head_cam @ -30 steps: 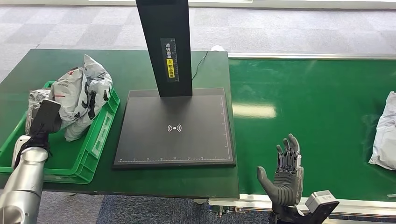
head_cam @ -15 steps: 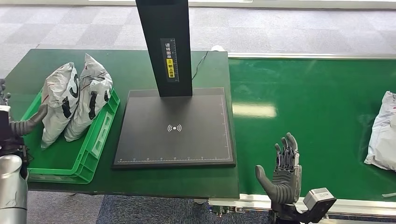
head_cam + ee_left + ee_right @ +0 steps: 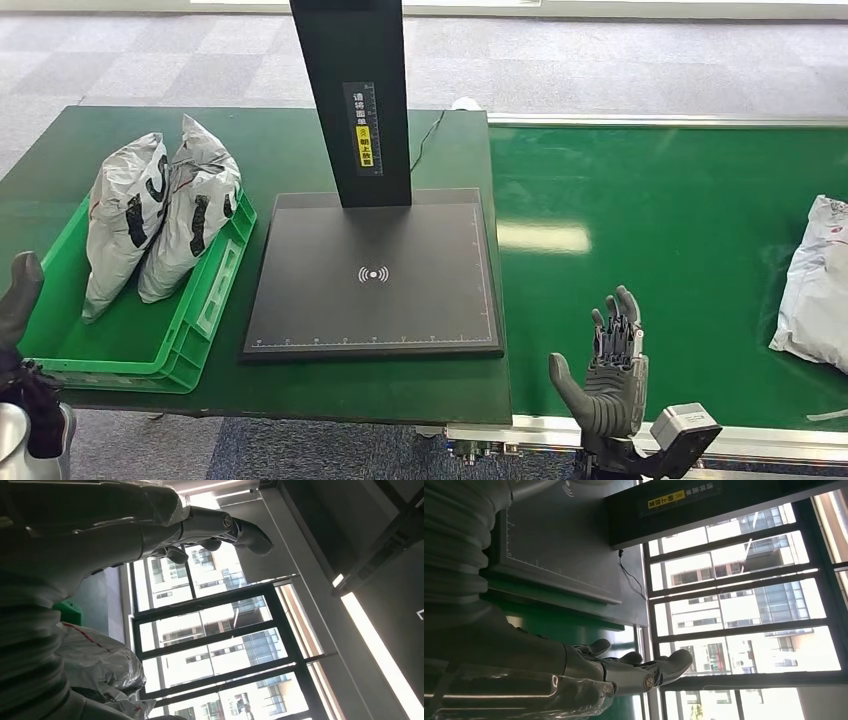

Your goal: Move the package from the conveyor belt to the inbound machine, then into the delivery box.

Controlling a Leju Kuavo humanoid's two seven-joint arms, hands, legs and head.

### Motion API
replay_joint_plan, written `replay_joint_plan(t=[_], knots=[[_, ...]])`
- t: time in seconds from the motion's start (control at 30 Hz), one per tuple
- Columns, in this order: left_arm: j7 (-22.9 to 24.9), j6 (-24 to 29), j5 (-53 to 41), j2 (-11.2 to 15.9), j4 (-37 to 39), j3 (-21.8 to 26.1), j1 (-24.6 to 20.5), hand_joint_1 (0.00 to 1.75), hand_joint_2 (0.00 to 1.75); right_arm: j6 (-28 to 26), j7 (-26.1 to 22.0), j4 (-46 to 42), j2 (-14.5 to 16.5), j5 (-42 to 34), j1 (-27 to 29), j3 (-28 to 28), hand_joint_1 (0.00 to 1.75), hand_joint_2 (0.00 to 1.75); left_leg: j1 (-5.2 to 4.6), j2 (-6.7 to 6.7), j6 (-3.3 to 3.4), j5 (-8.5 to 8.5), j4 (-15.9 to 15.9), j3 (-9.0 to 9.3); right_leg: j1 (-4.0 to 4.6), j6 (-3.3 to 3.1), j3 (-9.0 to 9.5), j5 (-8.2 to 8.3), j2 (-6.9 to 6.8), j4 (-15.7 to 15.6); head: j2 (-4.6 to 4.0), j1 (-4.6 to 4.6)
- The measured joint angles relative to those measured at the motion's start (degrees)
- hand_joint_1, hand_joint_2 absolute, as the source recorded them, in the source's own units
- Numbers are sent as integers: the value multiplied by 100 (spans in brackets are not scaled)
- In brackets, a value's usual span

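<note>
Two grey-white packages (image 3: 160, 215) stand side by side in the green delivery box (image 3: 190, 340) at the table's left. My left hand (image 3: 22, 300) is raised beside the box's near left corner, fingers apart and holding nothing; the left wrist view shows its fingers (image 3: 210, 525) stretched out above a crinkled package (image 3: 100, 665). Another grey-white package (image 3: 815, 290) lies on the green conveyor belt (image 3: 660, 220) at the far right edge. My right hand (image 3: 605, 370) stands upright at the belt's near edge, palm turned left, empty, well left of that package. The right wrist view has this hand (image 3: 624, 672) spread.
The black inbound machine (image 3: 375, 270), a flat scan pad with a tall black column (image 3: 355, 90), sits between the box and the belt. A thin cable (image 3: 428, 130) runs behind the column. Grey carpet lies beyond the table.
My left hand let go of the package in the box and drew back up to the left. The package on the belt has slid slightly left. The right hand stayed put.
</note>
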Motion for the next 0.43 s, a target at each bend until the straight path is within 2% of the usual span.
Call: replay_joint_plan(t=[0.1, 0.17, 0.3, 0.33, 0.4, 0.43], knots=[[-305, 91, 65, -151, -251, -31, 157, 0, 175, -9, 3, 0, 1, 0, 6, -1, 0, 175, 1, 3, -1, 1, 0, 5, 1, -1, 3, 1, 3, 1, 0, -1], [-533, 349, -10, -344, -641, -177, 432, 0, 175, -28, 7, -1, 1, 0, 22, -3, 0, 175, 0, 4, 0, -1, 1, 6, 0, 0, 2, 0, 4, 1, 0, 0], [-626, 1348, -366, -558, -1520, -1135, 1137, 0, 175, -80, 11, -7, 2, -3, 52, -14, 0, 175, -8, 0, 9, -11, 2, 2, -9, 13, 3, -11, 1, -2, 0, 1], [-605, 1440, -380, -571, -1609, -1410, 1274, 0, 175, -85, 24, -12, 3, 3, 57, -18, 0, 175, -11, 0, 12, -14, 2, 3, -11, 16, 3, -13, 0, -4, 0, 0], [-390, 1041, -294, -631, -1499, -1892, 1468, 0, 175, -98, 91, -28, 5, 79, 68, -19, 0, 87, -14, -5, 18, -19, 2, 6, -15, 20, 6, -16, -4, -6, 0, -1], [-311, 864, -256, -649, -1439, -2008, 1507, 0, 175, -102, 115, -34, 6, 106, 71, -19, 0, 58, -15, -6, 19, -20, 2, 6, -15, 21, 6, -17, -5, -6, 0, -1]])
